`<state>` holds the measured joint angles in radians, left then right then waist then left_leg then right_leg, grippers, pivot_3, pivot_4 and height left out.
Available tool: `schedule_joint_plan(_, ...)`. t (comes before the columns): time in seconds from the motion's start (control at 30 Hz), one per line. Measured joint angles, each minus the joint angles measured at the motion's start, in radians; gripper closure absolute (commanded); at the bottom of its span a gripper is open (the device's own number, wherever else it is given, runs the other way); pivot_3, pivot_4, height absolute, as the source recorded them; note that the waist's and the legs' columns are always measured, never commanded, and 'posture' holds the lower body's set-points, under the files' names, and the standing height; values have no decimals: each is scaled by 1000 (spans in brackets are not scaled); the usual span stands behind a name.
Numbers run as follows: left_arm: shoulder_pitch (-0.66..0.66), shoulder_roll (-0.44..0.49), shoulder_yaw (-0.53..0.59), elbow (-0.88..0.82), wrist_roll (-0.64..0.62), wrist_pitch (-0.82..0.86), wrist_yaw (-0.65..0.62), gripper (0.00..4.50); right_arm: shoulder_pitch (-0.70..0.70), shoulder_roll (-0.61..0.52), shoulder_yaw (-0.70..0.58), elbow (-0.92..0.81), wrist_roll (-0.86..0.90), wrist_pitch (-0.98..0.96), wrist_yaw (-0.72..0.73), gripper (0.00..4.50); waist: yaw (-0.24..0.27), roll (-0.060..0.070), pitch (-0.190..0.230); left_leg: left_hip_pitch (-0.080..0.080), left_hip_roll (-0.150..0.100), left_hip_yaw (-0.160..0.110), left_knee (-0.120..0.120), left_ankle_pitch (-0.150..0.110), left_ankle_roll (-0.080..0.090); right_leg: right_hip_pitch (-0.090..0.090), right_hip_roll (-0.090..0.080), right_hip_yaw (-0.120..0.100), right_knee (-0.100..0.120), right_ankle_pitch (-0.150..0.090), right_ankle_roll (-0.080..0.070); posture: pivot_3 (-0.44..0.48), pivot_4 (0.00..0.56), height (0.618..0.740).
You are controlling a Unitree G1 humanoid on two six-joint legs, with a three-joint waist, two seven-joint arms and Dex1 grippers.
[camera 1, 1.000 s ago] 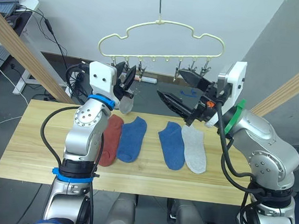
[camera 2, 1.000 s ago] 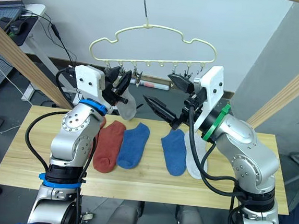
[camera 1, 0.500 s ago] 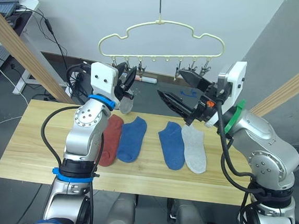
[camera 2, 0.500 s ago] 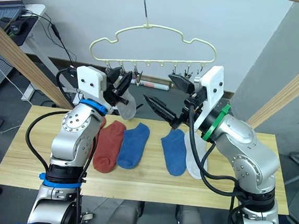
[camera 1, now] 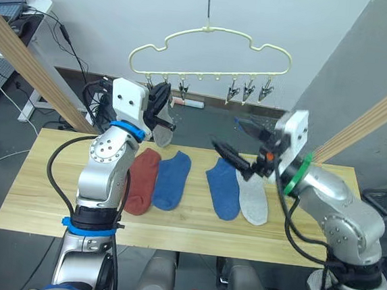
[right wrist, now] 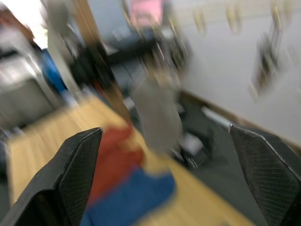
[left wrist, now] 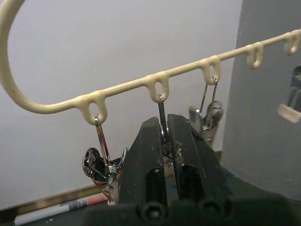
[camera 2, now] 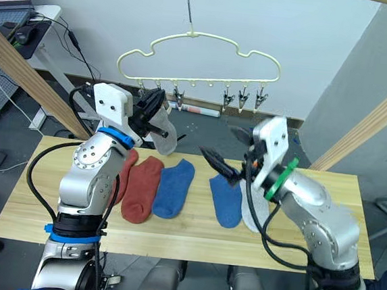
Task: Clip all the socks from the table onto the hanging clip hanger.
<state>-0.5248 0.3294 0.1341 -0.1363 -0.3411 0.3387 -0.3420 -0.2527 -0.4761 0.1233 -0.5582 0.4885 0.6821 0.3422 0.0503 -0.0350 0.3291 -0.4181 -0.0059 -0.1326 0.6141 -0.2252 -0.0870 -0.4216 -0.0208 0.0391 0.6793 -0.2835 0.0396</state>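
Four socks are lying fully visible on the table (camera 1: 52, 207): one rust-red (camera 1: 141, 180), two blue (camera 1: 167, 179), one grey (camera 1: 253, 196). Right gripper (camera 1: 237, 144) is hovering above, jaws apart. Left gripper (left wrist: 163, 136), pinched together, is holding a clip with another grey sock (camera 2: 165, 135) on the clip hanger (camera 1: 210, 31), its grip partly hidden

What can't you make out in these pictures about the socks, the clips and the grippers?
- Second red sock: in the right eye view the left arm covers most of it.
- Grey sock on the table: its top end sits behind the right gripper.
- Clip at the left gripper: in the left wrist view the fingers hide its lower part.
- Hanging grey sock: smeared in the right wrist view, so the clip on it is unreadable.
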Motion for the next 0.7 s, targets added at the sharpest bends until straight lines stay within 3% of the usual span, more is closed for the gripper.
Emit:
schedule_joint_plan(0.17,21,25,30,-31,-52,60,-23,4486,126,7,67,206,-219,-127,-70,0,-4,0,0,2,0,2,0,1,-1,0,0,1,1,0,0,179,322,740)
schedule_joint_plan(0.43,24,20,28,-46,-65,93,-22,4486,39,165,28,510,-308,-176,-125,0,-10,0,0,2,0,1,0,3,-3,0,3,1,1,2,-3,182,329,740)
schedule_joint_plan(0.67,23,25,20,-46,-52,85,-32,4486,20,204,16,605,-333,-190,-102,0,-10,0,0,2,0,1,0,3,-3,0,2,1,1,2,-3,194,328,740)
schedule_joint_plan(0.7,23,25,20,-47,-52,85,-33,4500,24,201,17,605,-348,-193,-102,350,-9,0,0,2,0,1,0,3,-3,1,2,0,1,2,-3,194,328,740)
